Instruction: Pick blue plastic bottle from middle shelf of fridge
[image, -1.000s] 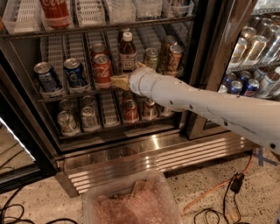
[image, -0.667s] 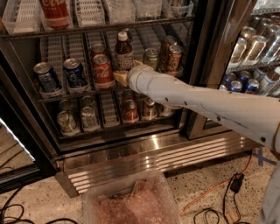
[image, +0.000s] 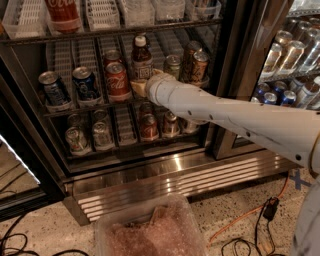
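Observation:
The blue plastic bottle (image: 141, 57) stands upright on the middle shelf (image: 90, 106) of the fridge (image: 165, 172). It has a white cap, a dark reddish-brown drink and a pale label. Red cans (image: 117, 80) stand to its left, with blue cans (image: 86, 85) further left. Green (image: 173, 65) and gold cans (image: 194, 60) stand to its right. My gripper (image: 140, 86), at the end of the white arm (image: 220, 112), is at the shelf's front rail. It sits just below and in front of the bottle's base, which it hides.
The top shelf holds a red cola bottle (image: 63, 14) and white lane trays (image: 102, 12). The lower shelf holds silver and red cans (image: 102, 135). The black door post (image: 247, 75) stands to the right, with a second cooler of cans (image: 287, 65) beyond it. A clear bin (image: 150, 232) and cables (image: 260, 220) lie on the floor.
My gripper has moved slightly in toward the bottle's base. The bottle has shifted slightly left, and the cans have stayed in place.

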